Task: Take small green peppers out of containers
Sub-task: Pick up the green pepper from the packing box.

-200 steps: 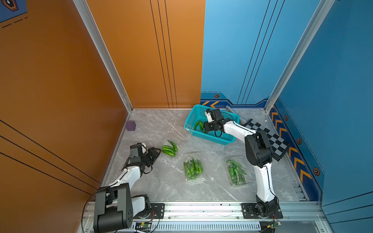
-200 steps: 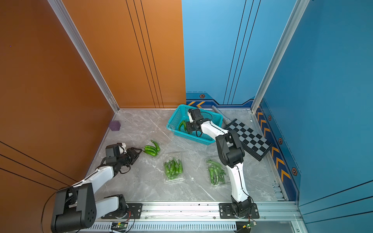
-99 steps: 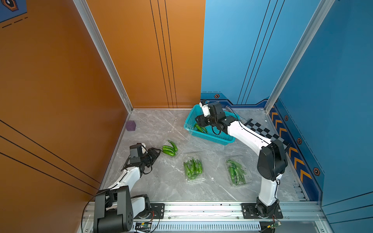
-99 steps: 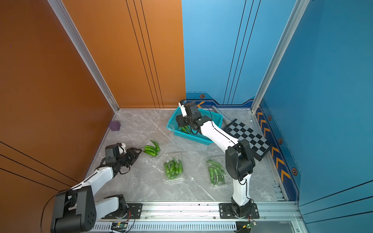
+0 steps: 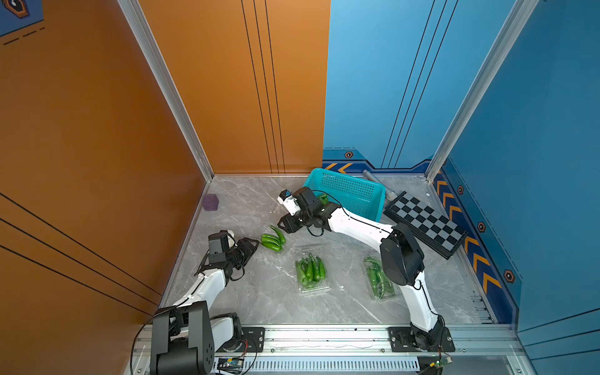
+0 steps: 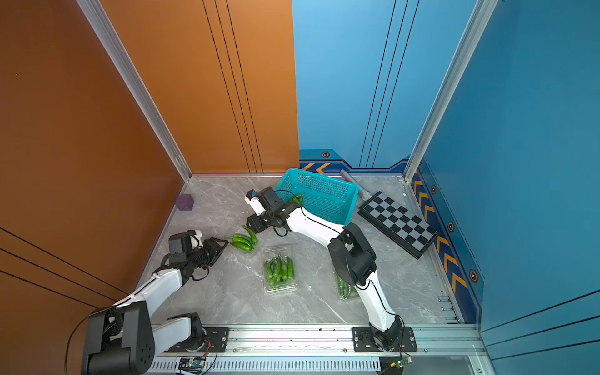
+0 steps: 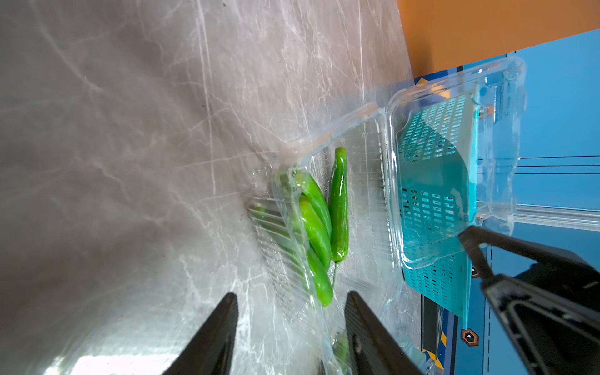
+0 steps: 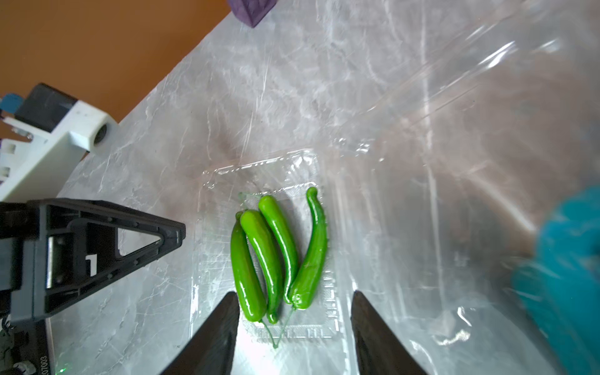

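Purple cube (image 5: 210,202) sits far left by the orange wall. My left gripper (image 5: 256,245) is half-spread and empty, tips at the rim of the open clamshell (image 7: 367,136) holding four green peppers (image 5: 273,239). My right gripper (image 5: 285,227) hangs over them, fingers apart, empty. A second clamshell (image 5: 313,289) lies full further right. A third clamshell (image 5: 386,297) is partly hidden by my right arm. The teal basket (image 5: 349,194) and chessboard (image 5: 425,224) sit behind.

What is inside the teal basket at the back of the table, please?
A bit of green pepper shows at the teal basket's near corner. The right arm covers the rest of that corner, so any more peppers there cannot be seen.
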`<state>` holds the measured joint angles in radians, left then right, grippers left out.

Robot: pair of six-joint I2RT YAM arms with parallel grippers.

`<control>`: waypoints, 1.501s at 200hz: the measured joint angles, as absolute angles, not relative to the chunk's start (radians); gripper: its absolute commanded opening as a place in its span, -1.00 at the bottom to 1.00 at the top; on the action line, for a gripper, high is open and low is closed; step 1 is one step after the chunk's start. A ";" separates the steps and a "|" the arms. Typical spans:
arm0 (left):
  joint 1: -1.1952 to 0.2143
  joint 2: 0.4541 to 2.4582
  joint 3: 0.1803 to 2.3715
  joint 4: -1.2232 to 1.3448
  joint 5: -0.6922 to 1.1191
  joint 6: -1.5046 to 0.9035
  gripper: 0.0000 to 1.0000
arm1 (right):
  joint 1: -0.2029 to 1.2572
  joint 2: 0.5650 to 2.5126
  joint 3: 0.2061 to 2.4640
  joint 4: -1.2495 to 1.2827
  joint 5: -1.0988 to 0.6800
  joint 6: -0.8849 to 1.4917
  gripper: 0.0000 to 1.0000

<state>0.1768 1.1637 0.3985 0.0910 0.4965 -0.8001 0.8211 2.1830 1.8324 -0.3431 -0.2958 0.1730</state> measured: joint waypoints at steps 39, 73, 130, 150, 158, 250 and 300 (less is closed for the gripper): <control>0.177 1.159 0.398 0.084 0.497 -0.800 0.11 | 0.845 2.252 1.912 -0.401 -0.291 0.214 0.11; 0.177 1.144 0.398 0.085 0.497 -0.799 0.12 | 0.844 2.344 2.027 -0.480 -0.281 0.242 0.06; 0.177 1.144 0.398 0.084 0.497 -0.785 0.12 | 0.852 2.421 2.103 -0.600 -0.250 0.281 0.06; 0.177 1.144 0.398 0.084 0.497 -0.781 0.12 | 0.860 2.421 2.110 -0.624 -0.238 0.290 0.06; 0.177 1.144 0.398 0.084 0.497 -0.781 0.12 | 0.864 2.423 2.117 -0.633 -0.233 0.290 0.05; 0.177 1.140 0.398 0.084 0.497 -0.774 0.11 | 0.884 2.501 2.193 -0.692 -0.212 0.294 0.04; 0.177 1.138 0.398 0.085 0.497 -0.775 0.11 | 0.887 2.503 2.208 -0.701 -0.204 0.294 -0.21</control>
<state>0.1768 1.1381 0.3985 0.0849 0.4973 -0.7746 0.8867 2.5027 2.2078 -0.7006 -0.2035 0.2939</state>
